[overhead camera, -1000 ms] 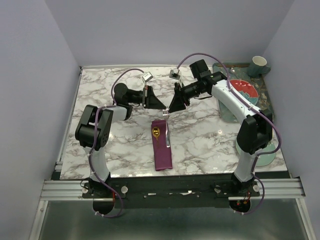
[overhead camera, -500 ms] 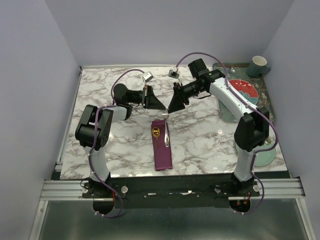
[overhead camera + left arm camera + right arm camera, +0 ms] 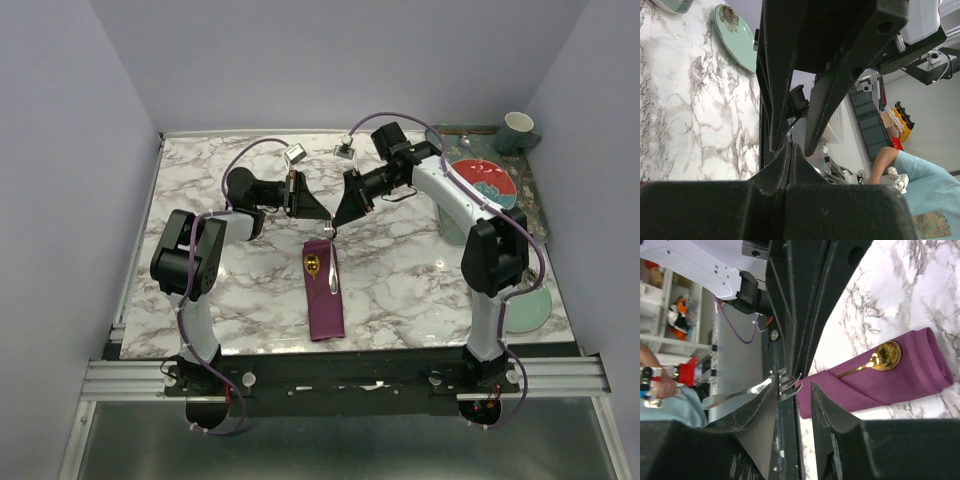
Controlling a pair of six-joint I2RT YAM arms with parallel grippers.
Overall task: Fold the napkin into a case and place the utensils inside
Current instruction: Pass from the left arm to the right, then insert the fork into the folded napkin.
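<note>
The napkin, folded into a narrow plum-purple case, lies lengthwise in the middle of the table. The gold spoon is tucked in its top, bowl showing. The silver fork is held above the case's right edge, with its tines raised at my right gripper. In the right wrist view the fork rests against one finger with its tines in the gap, clear of the other finger. The right gripper stands open. My left gripper hovers just beyond the case's top, shut on the fork.
A pale green plate sits at the table's near right corner and shows again in the left wrist view. A red patterned plate and a mug stand on a mat at the back right.
The right arm's elbow has swung left toward the table's middle, and its gripper tip stays at the fork tines. The left arm, case and spoon have not moved.
</note>
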